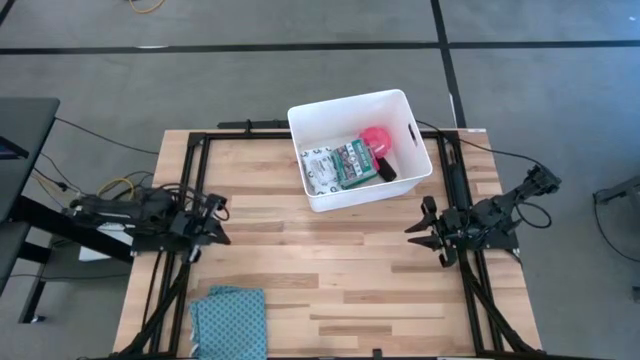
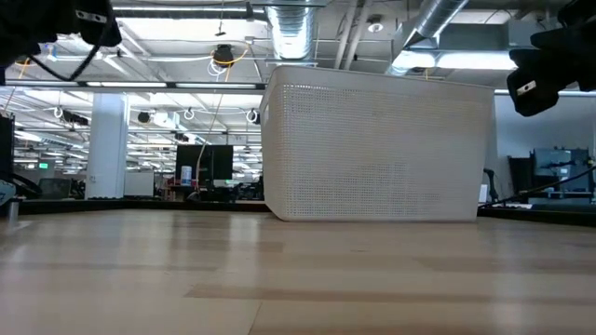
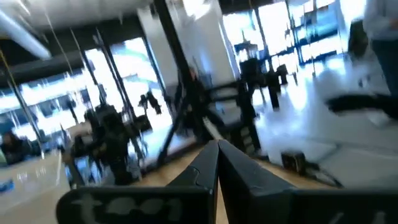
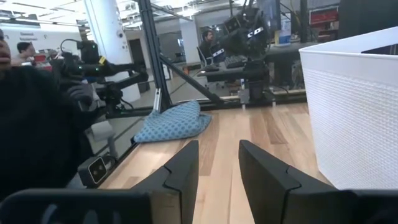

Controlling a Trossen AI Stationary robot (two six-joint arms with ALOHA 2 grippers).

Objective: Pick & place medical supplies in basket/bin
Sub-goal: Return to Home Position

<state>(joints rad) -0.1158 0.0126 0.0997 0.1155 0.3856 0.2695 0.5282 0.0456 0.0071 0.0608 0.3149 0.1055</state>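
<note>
At the desk's [image 1: 330,262] left edge the left gripper [image 3: 217,150] hangs above the wood with its two fingers pressed together on nothing, a parked pose that suits an arm with no more to carry. The folded teal cloth [image 1: 228,318] lies at the front-left corner, well apart from everything else, and looks deliberately left out of the job. Toward the far edge, right of centre, stands the white bin [image 1: 345,101] with the supplies inside it: the white patterned packet [image 1: 318,168], the green-and-red pack [image 1: 357,163] overlapping it, the pink-red disc [image 1: 376,138] and a small black piece [image 1: 386,172]. No loose supplies show on the wood, so the sorting appears finished. By the right edge the right gripper [image 4: 217,149] hovers beside the bin with its fingers spread and empty – probably drawn clear of the rim.
</note>
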